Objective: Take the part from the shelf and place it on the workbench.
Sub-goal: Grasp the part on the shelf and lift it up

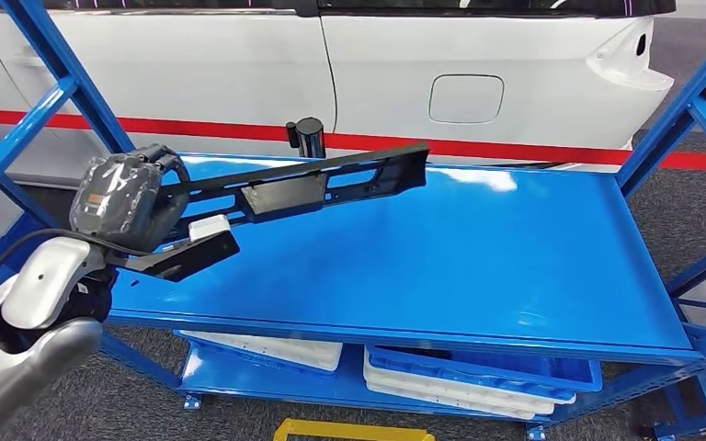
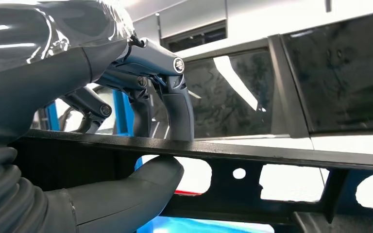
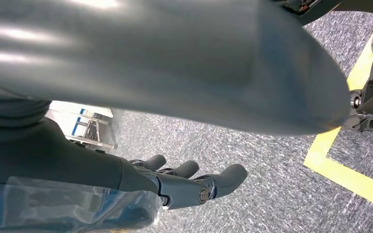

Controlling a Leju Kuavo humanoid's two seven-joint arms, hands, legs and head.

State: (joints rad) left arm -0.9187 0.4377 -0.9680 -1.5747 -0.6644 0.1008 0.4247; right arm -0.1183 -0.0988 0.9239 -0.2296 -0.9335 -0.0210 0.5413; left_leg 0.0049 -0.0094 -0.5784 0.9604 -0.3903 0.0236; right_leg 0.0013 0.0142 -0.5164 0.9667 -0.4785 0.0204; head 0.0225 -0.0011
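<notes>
At the left of the head view, the left robot hand is seen closed around the near end of the long black part. The part is held above the blue tabletop and stretches from the left toward the upper centre of the frame. A small white block sits on a black bracket just beside the hand; no writing can be read on it. In the left wrist view the thumb is pressed under the part's edge and the fingers are hooked over it. The right robot hand is seen above grey carpet, its fingers apart and nothing held.
</notes>
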